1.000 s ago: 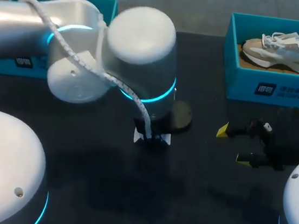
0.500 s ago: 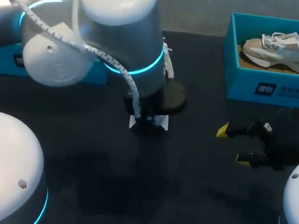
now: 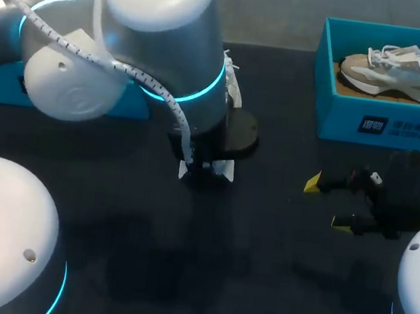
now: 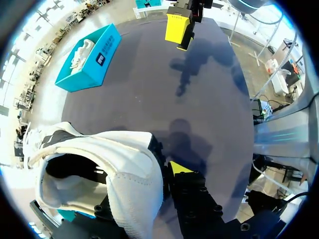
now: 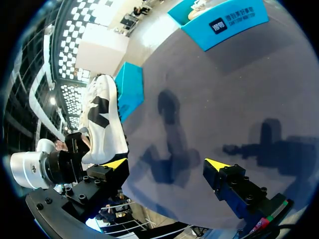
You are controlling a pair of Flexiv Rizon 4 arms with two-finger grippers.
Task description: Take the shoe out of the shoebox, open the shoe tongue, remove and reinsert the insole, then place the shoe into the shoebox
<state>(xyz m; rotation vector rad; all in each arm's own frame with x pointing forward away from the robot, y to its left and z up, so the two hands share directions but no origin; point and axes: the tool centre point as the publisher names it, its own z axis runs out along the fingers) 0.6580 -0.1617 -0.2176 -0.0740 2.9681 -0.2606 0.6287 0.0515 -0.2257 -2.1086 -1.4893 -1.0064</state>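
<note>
A white shoe (image 4: 114,169) with black side marks hangs above the table with my left gripper (image 4: 162,181) shut on its heel collar; one yellow fingertip (image 4: 182,167) shows outside the collar, the other is hidden by the shoe. In the head view the left arm's wrist (image 3: 169,52) covers most of the white shoe (image 3: 208,171). From the right wrist view the white shoe (image 5: 102,119) hangs roughly level ahead of my open right gripper (image 5: 167,164). The right gripper (image 3: 328,204) hovers over the table's right, holding nothing. A teal shoebox (image 3: 387,121) at the back right holds a beige shoe (image 3: 397,69).
A second teal shoebox (image 3: 3,89) stands at the back left, largely behind my left arm. In the right wrist view this box (image 5: 130,87) lies just behind the hanging shoe. Dark tabletop (image 3: 257,270) stretches between the two arms.
My left arm has moved up, carrying the white shoe with it, most of the way in the first half second. The right arm has stayed still.
</note>
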